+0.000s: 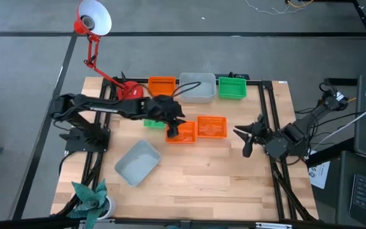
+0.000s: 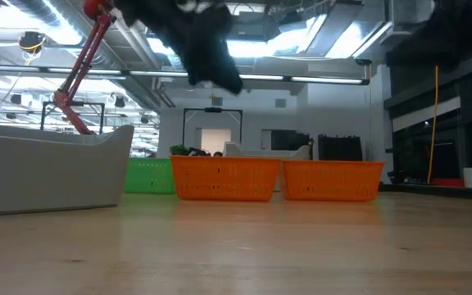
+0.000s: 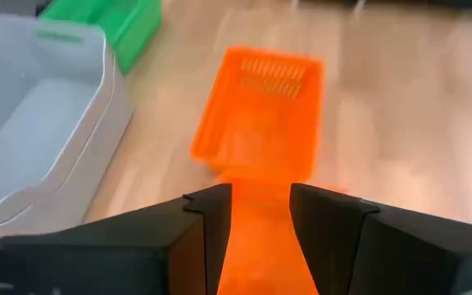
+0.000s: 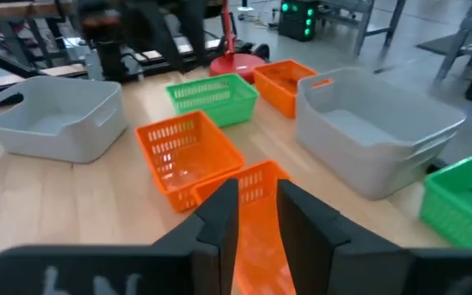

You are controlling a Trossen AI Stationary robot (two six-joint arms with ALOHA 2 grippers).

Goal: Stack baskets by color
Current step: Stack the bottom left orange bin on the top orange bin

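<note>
A grey basket (image 1: 137,162) lies tilted on the left near part of the wooden tabletop (image 1: 221,184), apart from the others. Farther back on the left stands the red lamp base (image 1: 131,90), with a green basket (image 1: 154,123) just right of it, mostly hidden beneath the left arm. The left claw (image 1: 172,130) hovers over the far-left end of an orange basket (image 1: 182,132) in the middle of the tabletop; in the left wrist view its fingers (image 3: 211,238) stand parted with orange plastic showing between them, released rather than clenched. Just right of that basket, touching or nearly so, sits a second orange basket (image 1: 211,126); the low view shows the pair side by side on the wood. Along the far edge run a third orange basket (image 1: 162,85), a larger grey basket (image 1: 197,88) and another green basket (image 1: 232,88), close together in a row. On the right, the right claw (image 1: 244,141) waits above bare wood, well apart from the baskets, its fingers slightly parted and holding nothing.
</note>
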